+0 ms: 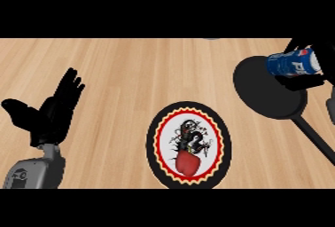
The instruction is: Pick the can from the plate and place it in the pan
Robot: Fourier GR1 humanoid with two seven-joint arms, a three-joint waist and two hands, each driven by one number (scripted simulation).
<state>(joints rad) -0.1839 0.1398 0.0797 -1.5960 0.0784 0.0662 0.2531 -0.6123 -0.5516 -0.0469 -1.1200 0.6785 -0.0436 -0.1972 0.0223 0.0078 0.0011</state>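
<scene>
A blue can [293, 63] with white and red lettering lies tilted in my right hand [302, 80], whose black fingers curl round it at the view's upper right. The can hangs over the right part of the black pan [265, 93], whose long handle [317, 137] runs down to the right. The round plate [189, 145], black-rimmed with a red and white picture, lies in the middle of the wooden counter with nothing on it. My left hand [47, 114] rests open at the left, fingers up.
The light wooden counter [131, 71] spreads between the left hand and the pan. A small grey thing [211, 39] shows at the top edge. A grey shape [331, 104] sits at the right edge beside the pan.
</scene>
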